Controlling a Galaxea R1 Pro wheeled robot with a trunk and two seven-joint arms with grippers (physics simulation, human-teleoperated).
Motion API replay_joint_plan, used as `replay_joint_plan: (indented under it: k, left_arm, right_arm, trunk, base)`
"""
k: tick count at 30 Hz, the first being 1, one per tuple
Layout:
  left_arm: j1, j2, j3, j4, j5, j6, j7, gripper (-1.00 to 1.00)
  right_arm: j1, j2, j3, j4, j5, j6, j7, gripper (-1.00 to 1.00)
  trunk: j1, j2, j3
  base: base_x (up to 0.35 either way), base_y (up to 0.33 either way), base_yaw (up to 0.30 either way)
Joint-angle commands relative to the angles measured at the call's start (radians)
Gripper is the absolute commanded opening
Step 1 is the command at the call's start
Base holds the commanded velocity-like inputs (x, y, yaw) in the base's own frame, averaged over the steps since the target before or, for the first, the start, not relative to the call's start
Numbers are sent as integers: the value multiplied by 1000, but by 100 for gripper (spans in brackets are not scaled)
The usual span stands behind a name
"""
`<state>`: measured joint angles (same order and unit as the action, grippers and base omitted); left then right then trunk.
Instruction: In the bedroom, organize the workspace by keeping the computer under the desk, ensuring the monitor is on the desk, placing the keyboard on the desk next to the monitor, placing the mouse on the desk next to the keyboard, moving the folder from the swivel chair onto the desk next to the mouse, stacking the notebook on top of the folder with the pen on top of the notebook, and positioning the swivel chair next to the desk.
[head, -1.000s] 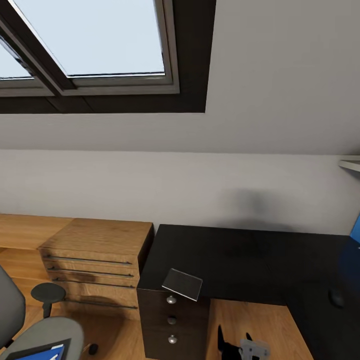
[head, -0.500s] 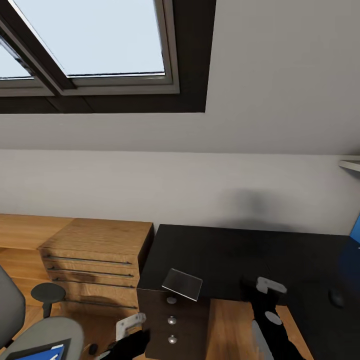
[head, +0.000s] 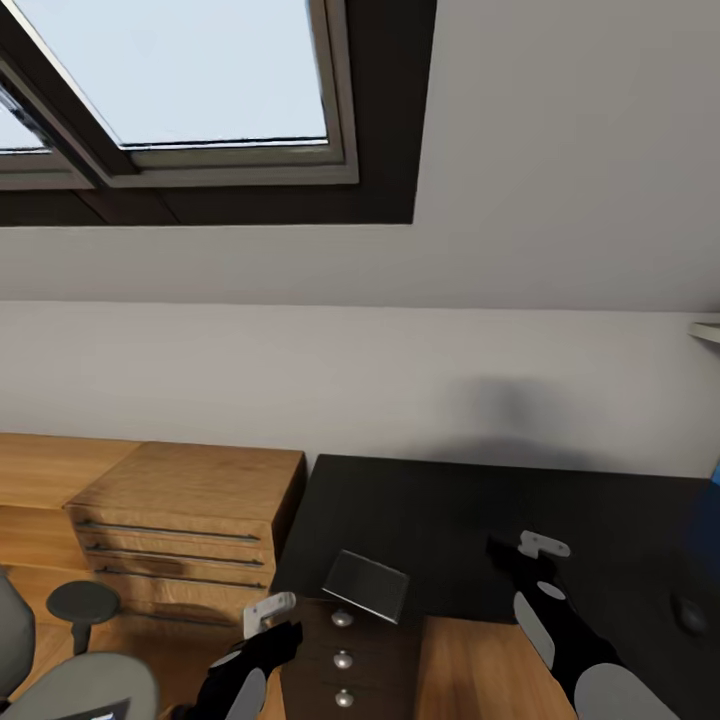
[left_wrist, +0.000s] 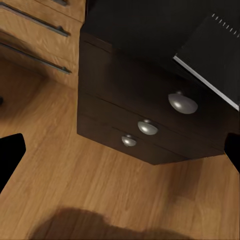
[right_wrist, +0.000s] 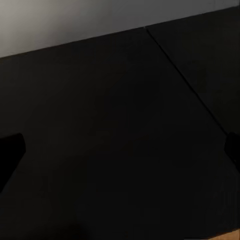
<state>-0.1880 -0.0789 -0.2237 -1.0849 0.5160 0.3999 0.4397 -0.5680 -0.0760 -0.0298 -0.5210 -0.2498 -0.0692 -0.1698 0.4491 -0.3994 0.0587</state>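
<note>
Looks like the notebook step is in hand: both arms are raised toward the counter, nothing grabbed yet. The notebook sits at the counter's front corner, at about 6 o'clock in the head view, overhanging the edge above the drawer unit with its silver knobs. It's a thin dark pad with a pale edge, tilted a bit. The left gripper hangs beside the drawers with fingers spread wide and empty; the right gripper hovers over bare counter, fingers also apart I think, though it's dark there. The mouse sits at 4 o'clock. Next move probably needs the left fingers up at the overhanging edge.
</note>
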Motion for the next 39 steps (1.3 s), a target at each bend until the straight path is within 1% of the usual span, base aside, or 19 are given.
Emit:
replay_joint_plan:
  k: [1, 12, 22, 28, 39]
  left_arm:
    - [0, 0, -2, -1, 10, 1, 9, 100]
    - [-1, 0, -2, -1, 10, -1, 9, 100]
    - [-1, 1, -2, -1, 10, 0, 8, 100]
    - [-1, 1, -1, -1, 10, 0, 7, 100]
    - [-1, 1, -1, -3, 10, -1, 7, 100]
  right_arm:
    - [0, 0, 2, 1, -10, -6, -1, 100]
    - [-1, -1, 1, 2, -13, -10, 0, 100]
    - [-1, -1, 1, 4, -14, -11, 0, 100]
    - [-1, -2, 1, 6, -15, -12, 0, 100]
    - [-1, -4, -1, 8, -16, -12, -1, 100]
  trunk:
    - [1, -1, 0]
    - [1, -1, 0]
    - [1, -1, 0]
    - [1, -1, 4]
    - [1, -1, 12]
  base:
    - [315, 0, 0]
    - [247, -5, 0]
    - [257, -107, -14]
    - [55, -31, -182]
    - [6, -3, -255]
